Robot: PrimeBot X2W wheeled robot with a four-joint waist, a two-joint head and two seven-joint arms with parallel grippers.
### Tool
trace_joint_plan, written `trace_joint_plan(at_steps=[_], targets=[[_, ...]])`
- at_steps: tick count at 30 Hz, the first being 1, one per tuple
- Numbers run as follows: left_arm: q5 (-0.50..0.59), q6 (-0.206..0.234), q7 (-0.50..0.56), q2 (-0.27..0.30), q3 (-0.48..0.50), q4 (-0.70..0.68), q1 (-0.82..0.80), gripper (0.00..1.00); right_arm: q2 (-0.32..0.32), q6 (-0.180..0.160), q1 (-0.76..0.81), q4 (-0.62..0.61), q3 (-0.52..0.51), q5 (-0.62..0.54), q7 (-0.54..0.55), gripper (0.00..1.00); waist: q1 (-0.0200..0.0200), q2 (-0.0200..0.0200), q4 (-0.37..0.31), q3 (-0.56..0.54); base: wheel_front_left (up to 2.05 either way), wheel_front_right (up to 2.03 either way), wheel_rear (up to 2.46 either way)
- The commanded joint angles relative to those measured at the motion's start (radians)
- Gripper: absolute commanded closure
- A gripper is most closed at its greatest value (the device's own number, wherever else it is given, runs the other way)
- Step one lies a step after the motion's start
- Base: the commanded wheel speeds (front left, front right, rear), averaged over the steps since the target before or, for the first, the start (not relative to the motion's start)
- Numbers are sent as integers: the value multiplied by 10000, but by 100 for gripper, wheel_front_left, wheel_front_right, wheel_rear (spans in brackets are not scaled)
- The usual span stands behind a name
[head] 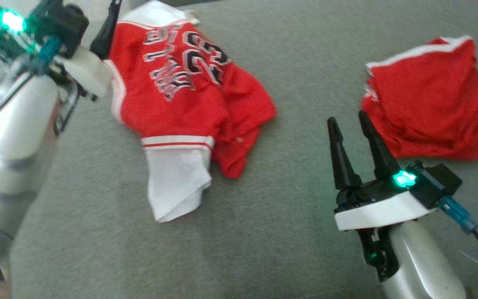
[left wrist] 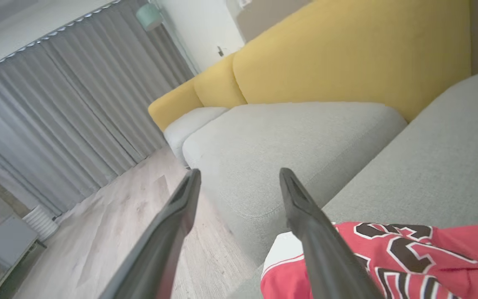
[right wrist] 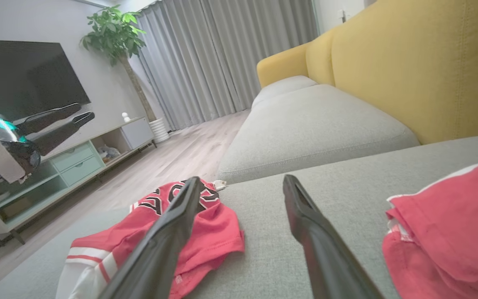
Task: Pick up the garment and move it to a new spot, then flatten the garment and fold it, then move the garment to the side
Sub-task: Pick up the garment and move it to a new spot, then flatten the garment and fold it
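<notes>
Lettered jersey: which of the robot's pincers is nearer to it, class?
Left. The left pincer is at the upper left edge of the jersey; the right pincer sits apart across bare sofa, beside the other red garment.

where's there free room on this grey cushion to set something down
Bare grey cushion runs as a wide lane between the jersey and the folded red garment, and along the near edge below the jersey's white hem. Crowded: right gripper close beside that garment, left gripper at the jersey's top left corner.
</notes>
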Motion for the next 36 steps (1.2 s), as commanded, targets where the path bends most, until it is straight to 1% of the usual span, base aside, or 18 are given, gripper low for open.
trace_joint_plan(at_steps=[1, 6, 12, 16, 17, 19, 21, 24, 28, 31, 36], targets=[[-159, 147, -152, 281, 477, -265, -61, 0, -12, -7, 11, -247, 120, -96, -107, 0, 0, 0, 543, -460, 0, 0, 0], [-1005, 804, -687, 175, 1019, -1089, 1557, 0, -12, -7, 351, -80, -315, -283, -107, 0, 0, 0, 1327, -1096, 0, 0, 0], [-2038, 1873, -1050, 239, 1736, -2708, 4333, 0, -12, -7, 814, -7, -644, -461, -107, 0, 0, 0, 1962, -1671, 0, 0, 0], [-2561, 2623, -1205, 84, 2121, -3948, 6268, 0, -12, -7, 1021, 26, -665, -530, -107, 0, 0, 0, 2090, -1854, 0, 0, 0], [-2726, 2931, -1253, -26, 2287, -4462, 7086, 0, -12, -7, 1072, 34, -628, -559, -107, 0, 0, 0, 2075, -1872, 0, 0, 0], [-2781, 3166, -1282, -127, 2410, -4848, 7716, 0, -12, -7, 1099, 46, -578, -580, -107, 0, 0, 0, 2038, -1892, 0, 0, 0], [-2809, 3300, -1298, -238, 2527, -5171, 8143, 0, -12, -7, 1112, 54, -540, -593, -107, 0, 0, 0, 1990, -1904, 0, 0, 0], [-2706, 3354, -1309, -301, 2616, -5515, 8378, 0, -12, -7, 1098, 50, -531, -595, -107, 0, 0, 0, 1922, -1874, 0, 0, 0], [-2570, 3087, -1295, -315, 2450, -5689, 8258, 0, -12, -7, 1050, 13, -476, -589, -107, 0, 0, 0, 1816, -1778, 0, 0, 0], [-2561, 2681, -917, -360, 2023, -5644, 8075, 0, -12, -7, 1023, -12, -483, -564, -107, 0, 0, 0, 1715, -1647, 0, 0, 0], [-2663, 1754, 256, -434, 1099, -5190, 7708, 0, -12, -7, 948, -47, -478, -564, -107, 0, 0, 0, 1570, -1354, 0, 0, 0]])
